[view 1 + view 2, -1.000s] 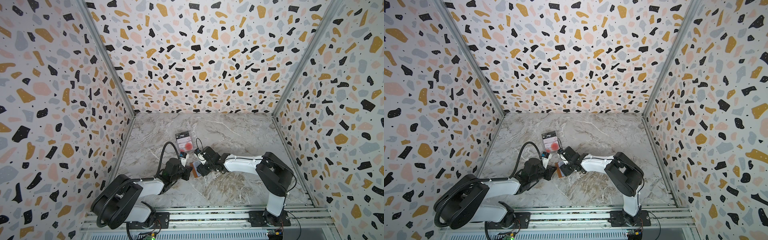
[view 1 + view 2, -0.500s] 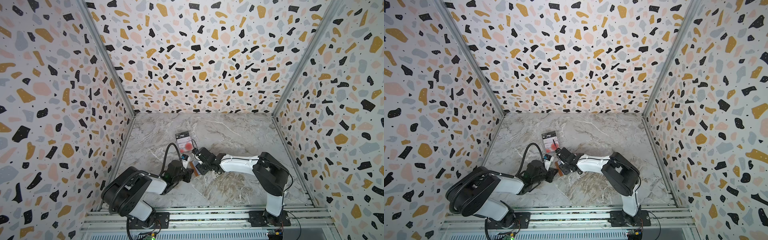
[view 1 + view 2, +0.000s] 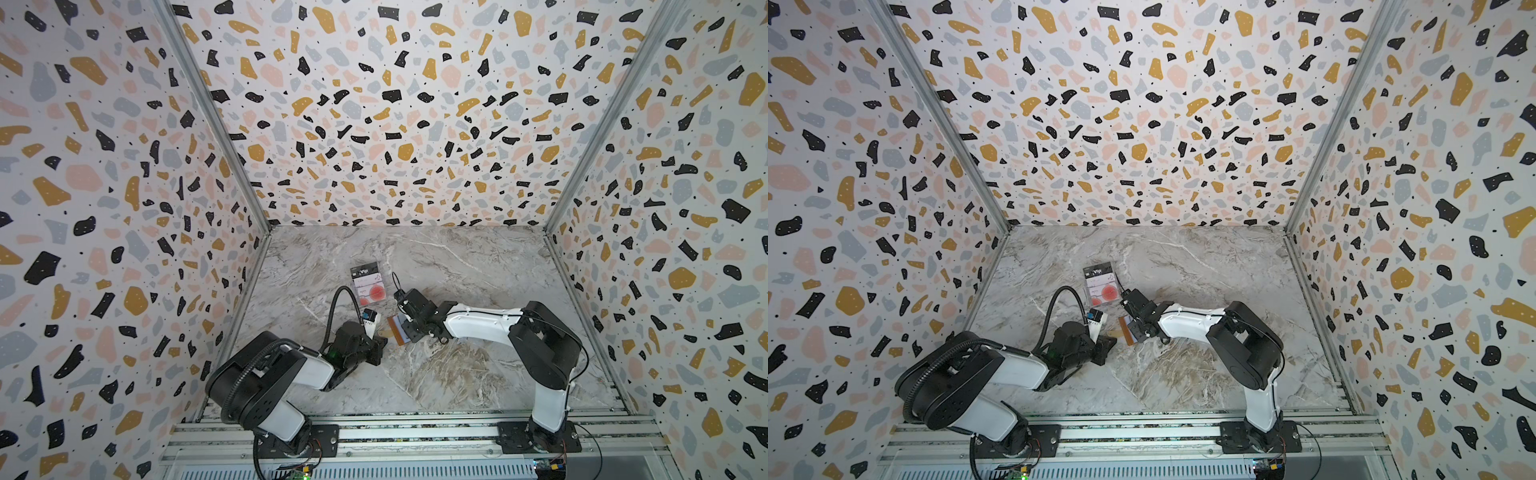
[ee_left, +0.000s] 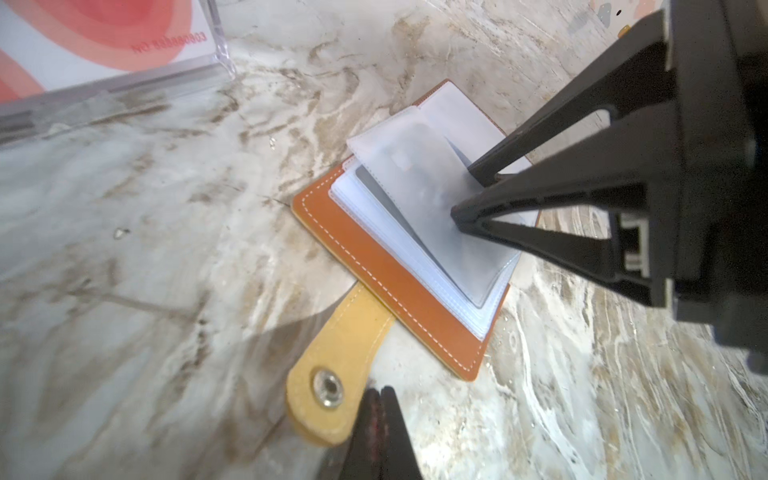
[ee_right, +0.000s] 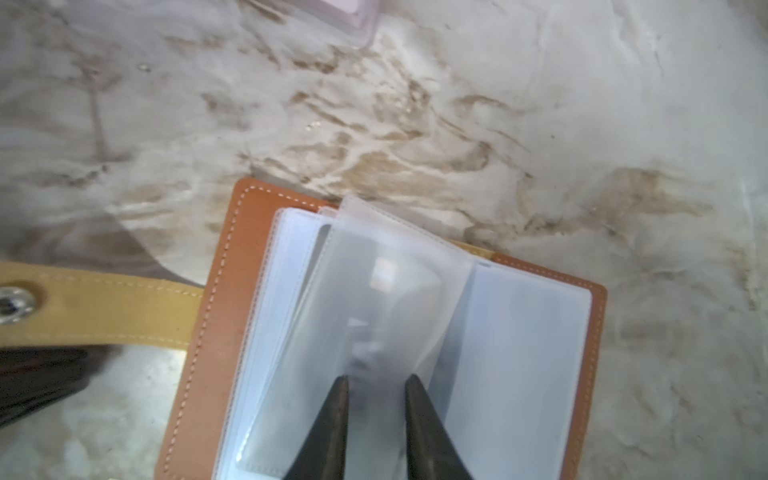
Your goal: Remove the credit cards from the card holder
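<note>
- The grey-and-brown marble-patterned tabletop (image 3: 478, 266) carried everything.
- A clear plastic case (image 3: 358, 286) sat left of its middle, towards the back edge, holding a dark grey "Vip" card (image 3: 365, 271) and white cards with red circles (image 3: 374, 291).
- The tan-brown leather card holder (image 4: 374, 266) lay open near the tabletop's middle, in front of the case.
- The right end effector (image 5: 376, 382) had its jaws narrowly apart, tips on a raised translucent sleeve (image 5: 374, 299).
- The left end effector (image 4: 378, 395) was fully closed and empty, just beside the yellowish snap strap (image 4: 332, 357).
- One credit card (image 5: 384, 274) showed through the sleeve.
</note>
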Robot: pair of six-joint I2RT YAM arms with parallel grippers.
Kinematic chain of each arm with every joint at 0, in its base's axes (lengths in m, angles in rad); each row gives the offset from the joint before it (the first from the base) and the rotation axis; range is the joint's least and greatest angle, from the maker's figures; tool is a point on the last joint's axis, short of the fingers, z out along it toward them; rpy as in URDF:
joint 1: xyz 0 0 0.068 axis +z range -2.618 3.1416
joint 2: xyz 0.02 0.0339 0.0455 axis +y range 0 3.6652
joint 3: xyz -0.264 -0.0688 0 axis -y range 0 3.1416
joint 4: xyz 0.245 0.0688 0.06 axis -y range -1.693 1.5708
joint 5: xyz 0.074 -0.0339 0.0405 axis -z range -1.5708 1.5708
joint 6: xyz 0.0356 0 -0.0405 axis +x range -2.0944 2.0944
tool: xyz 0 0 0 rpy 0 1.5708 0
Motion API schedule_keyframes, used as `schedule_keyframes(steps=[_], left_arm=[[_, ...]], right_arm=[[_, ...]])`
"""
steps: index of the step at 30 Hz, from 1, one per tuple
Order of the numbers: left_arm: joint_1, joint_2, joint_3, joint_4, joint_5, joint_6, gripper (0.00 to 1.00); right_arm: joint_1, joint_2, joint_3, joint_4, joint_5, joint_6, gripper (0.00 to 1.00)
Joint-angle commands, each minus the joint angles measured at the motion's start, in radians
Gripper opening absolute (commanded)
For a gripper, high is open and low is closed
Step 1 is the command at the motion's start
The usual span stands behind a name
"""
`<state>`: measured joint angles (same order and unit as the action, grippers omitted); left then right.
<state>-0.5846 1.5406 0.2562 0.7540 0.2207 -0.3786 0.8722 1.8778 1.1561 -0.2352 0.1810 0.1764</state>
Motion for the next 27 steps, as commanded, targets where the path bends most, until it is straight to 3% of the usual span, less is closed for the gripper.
schedule_keyframes(steps=[1, 6, 10, 13, 16, 17, 21, 22, 27], left_arm=[[-0.003, 0.033, 0.002, -0.065, -0.019, 0.004, 0.04], [-0.004, 0.038, 0.023, -0.074, -0.012, 0.004, 0.04], [-0.003, 0.012, 0.032, -0.047, 0.037, -0.002, 0.04], [-0.006, -0.027, 0.069, -0.034, 0.096, 0.012, 0.04], [-0.017, -0.052, 0.141, -0.085, 0.133, 0.052, 0.04], [-0.023, -0.054, 0.166, -0.109, 0.134, 0.068, 0.04], [-0.047, -0.035, 0.241, -0.136, 0.123, 0.096, 0.04], [-0.051, -0.024, 0.256, -0.131, 0.115, 0.095, 0.04], [-0.061, 0.069, 0.281, -0.089, 0.092, 0.069, 0.03]], right_arm=[[-0.032, -0.057, -0.025, -0.057, -0.058, -0.006, 0.19], [-0.07, -0.071, -0.043, -0.049, -0.091, -0.003, 0.11], [-0.13, -0.108, -0.088, 0.018, -0.274, 0.014, 0.0], [-0.173, -0.131, -0.114, 0.068, -0.405, 0.031, 0.0], [-0.195, -0.14, -0.12, 0.078, -0.434, 0.037, 0.0], [-0.198, -0.143, -0.119, 0.072, -0.421, 0.037, 0.01], [-0.182, -0.17, -0.117, 0.036, -0.316, 0.001, 0.4], [-0.173, -0.183, -0.12, 0.035, -0.297, -0.008, 0.46], [-0.15, -0.218, -0.135, 0.046, -0.281, -0.038, 0.54]])
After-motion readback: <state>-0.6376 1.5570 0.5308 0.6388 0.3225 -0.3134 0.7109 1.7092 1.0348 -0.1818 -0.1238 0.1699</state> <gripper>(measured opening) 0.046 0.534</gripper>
